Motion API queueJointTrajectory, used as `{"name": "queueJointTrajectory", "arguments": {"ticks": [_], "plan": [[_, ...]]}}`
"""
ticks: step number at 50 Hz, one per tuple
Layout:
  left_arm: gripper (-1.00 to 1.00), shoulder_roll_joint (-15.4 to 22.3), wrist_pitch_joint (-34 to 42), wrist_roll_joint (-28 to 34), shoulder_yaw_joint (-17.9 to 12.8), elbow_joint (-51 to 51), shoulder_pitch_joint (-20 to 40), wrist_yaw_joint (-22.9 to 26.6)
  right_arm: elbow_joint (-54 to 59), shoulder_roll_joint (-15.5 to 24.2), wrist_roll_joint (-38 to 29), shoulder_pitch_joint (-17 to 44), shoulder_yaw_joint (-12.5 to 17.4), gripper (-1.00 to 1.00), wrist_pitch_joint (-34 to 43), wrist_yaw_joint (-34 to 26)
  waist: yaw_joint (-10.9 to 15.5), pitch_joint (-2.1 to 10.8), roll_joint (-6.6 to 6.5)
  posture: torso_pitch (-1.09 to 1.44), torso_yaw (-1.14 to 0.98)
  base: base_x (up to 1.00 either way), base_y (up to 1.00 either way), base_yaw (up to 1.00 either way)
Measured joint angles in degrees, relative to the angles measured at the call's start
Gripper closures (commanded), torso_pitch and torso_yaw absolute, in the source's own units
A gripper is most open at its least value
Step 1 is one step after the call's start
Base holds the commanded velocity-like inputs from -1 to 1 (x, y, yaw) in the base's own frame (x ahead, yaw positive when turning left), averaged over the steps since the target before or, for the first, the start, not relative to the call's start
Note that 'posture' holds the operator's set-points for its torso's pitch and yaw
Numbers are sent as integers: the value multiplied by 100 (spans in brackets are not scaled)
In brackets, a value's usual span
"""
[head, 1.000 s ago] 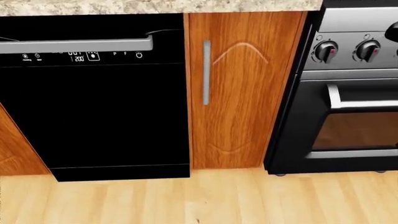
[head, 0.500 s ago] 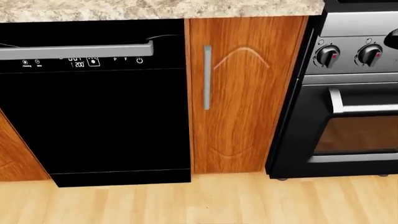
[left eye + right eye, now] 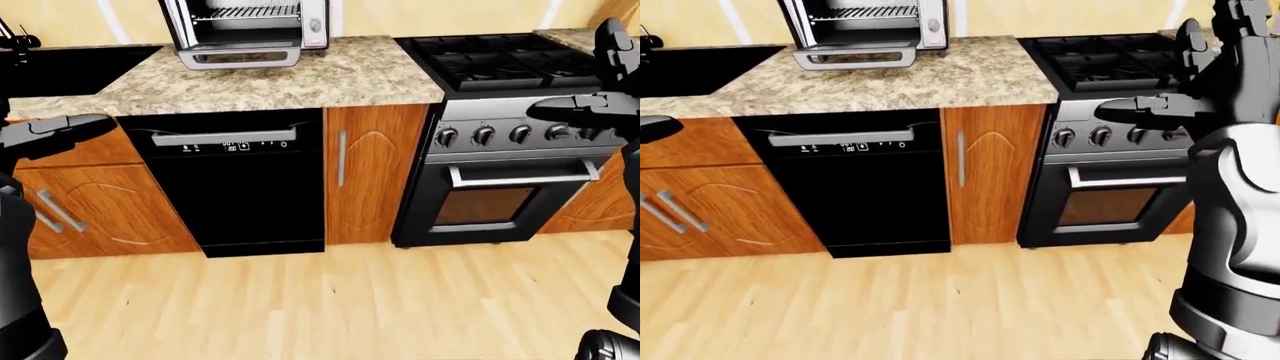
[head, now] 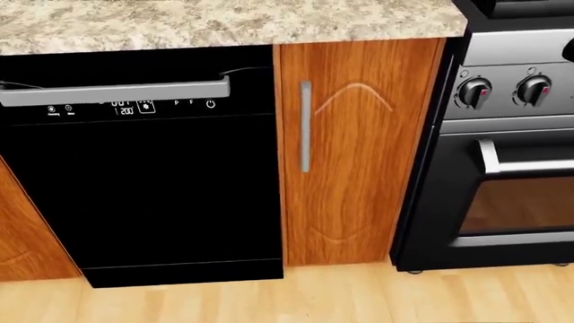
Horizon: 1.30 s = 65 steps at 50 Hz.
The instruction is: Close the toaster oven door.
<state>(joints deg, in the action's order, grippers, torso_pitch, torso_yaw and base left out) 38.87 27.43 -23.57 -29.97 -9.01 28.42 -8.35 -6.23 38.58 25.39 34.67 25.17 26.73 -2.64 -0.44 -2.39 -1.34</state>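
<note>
Since the earlier head-view frames the whole picture has slid downward, more granite countertop [image 4: 224,23] showing along the top edge, so the camera has moved, not the fixtures; black dishwasher [image 4: 143,168], narrow wood cabinet door [image 4: 354,155] and range [image 4: 503,161] keep their order left to right.

Eye views: toaster oven [image 3: 245,26] sits on the countertop at the top of the left-eye view, above the dishwasher, near the wall; its door [image 3: 240,56] hangs open, folded down flat toward the camera, wire rack visible inside; black sink [image 3: 70,67] to its left, gas burners [image 3: 505,56] to its right.

Left hand [image 3: 55,133] enters at the left edge, level with the dishwasher's handle, touching nothing, well apart from the toaster oven; finger spread cannot be told at this angle.

Right hand [image 3: 1150,109] is held out over the range knobs in the right-eye view, fingers extended and loose, holding nothing; well apart from the oven door.

Light wood floor [image 3: 330,300] fills the bottom of both eye views.
</note>
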Motion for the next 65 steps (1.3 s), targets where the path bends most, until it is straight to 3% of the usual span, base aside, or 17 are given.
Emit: {"name": "queueJointTrajectory", "arguments": {"ticks": [4, 10, 13, 17, 20, 21, 25, 34, 36, 38, 41, 43, 47, 50, 55, 63, 65], "plan": [[-100, -23, -22, 25, -4, 9, -38, 1, -20, -35, -11, -26, -25, -100, -4, -21, 2, -25, 42, 0, 0, 2, 21, 0], [-100, -47, 1, 86, -2, 65, -58, 6, -2, -66, -20, -44, -77, -100, 4, -74, -13, -93, 265, 0, 0, 1, 21, 0], [-100, -73, 20, 69, 73, 22, -45, 40, 33, -44, -42, -60, 7, -100, 31, -44, -62, -67, 99, 0, 0, 1, 21, 0], [-100, -62, -2, 61, 112, -7, -16, 83, 60, -44, -82, -82, 19, -100, 40, -33, -59, -2, 28, 0, 0, 3, 19, 0], [-100, -32, -24, 81, 44, -27, -10, 77, -20, -32, -83, -27, 3, -100, -6, -65, -33, -14, -247, 0, 0, 4, 19, 0], [-100, -23, -37, 93, -5, -13, -32, 68, -84, -80, -75, -41, -13, -100, -32, -75, 18, -60, -173, 0, 0, 3, 18, 0], [-100, -35, 18, 136, -57, 81, -67, 14, -32, -122, -38, -100, -134, -100, 9, -139, 66, -29, -155, 0, 0, 4, 19, 0], [-100, -26, 8, 133, 10, 28, -8, 34, -87, -88, -47, -57, -46, -100, 0, -117, 60, -15, 292, 0, 0, 4, 12, 0], [-100, -5, 26, 129, 7, 23, 15, 35, -98, -83, -44, -57, -49, -100, 0, -117, 65, 12, 452, 0, 0, 6, 5, 0], [-100, -65, 11, 124, 46, -22, -8, 44, -78, -93, -59, -115, -5, -100, -19, -110, 2, -39, 334, 0, 0, 12, 5, 0], [-100, -74, 57, 96, 118, -1, -25, 74, 3, -112, -87, -197, 33, -100, 19, -95, -7, -49, 351, 0, 0, 16, 5, 0], [-100, -59, 66, 96, 95, -4, -15, 77, -17, -96, -95, -170, 28, -100, 41, -90, 11, -44, 277, 0, 0, 17, 5, 0], [-100, -22, 21, 103, 32, -110, 22, 66, -113, -72, -82, -132, 53, -100, -10, -107, -6, -87, -1, 0, 0, 17, 6, 0], [-100, 10, -8, 110, 33, -113, 52, 66, -101, -70, -82, -97, 33, -100, -19, -114, -28, -22, -321, 0, 0, 17, 6, 0], [-100, -10, 56, 141, -44, 35, -44, 29, -56, -154, -54, -179, -119, -100, 38, -181, 72, -72, -172, 0, 0, 18, 7, 0], [-100, 48, 12, 145, -42, -52, 41, 54, -181, -54, -48, -72, -5, -100, -4, -157, 123, -24, 449, 0, 0, 18, 7, 0], [-100, -17, 10, 132, 35, -59, 8, 69, -163, -53, -51, -121, 53, -100, -19, -153, 48, -71, 326, 0, 0, 20, 7, 0]]}}
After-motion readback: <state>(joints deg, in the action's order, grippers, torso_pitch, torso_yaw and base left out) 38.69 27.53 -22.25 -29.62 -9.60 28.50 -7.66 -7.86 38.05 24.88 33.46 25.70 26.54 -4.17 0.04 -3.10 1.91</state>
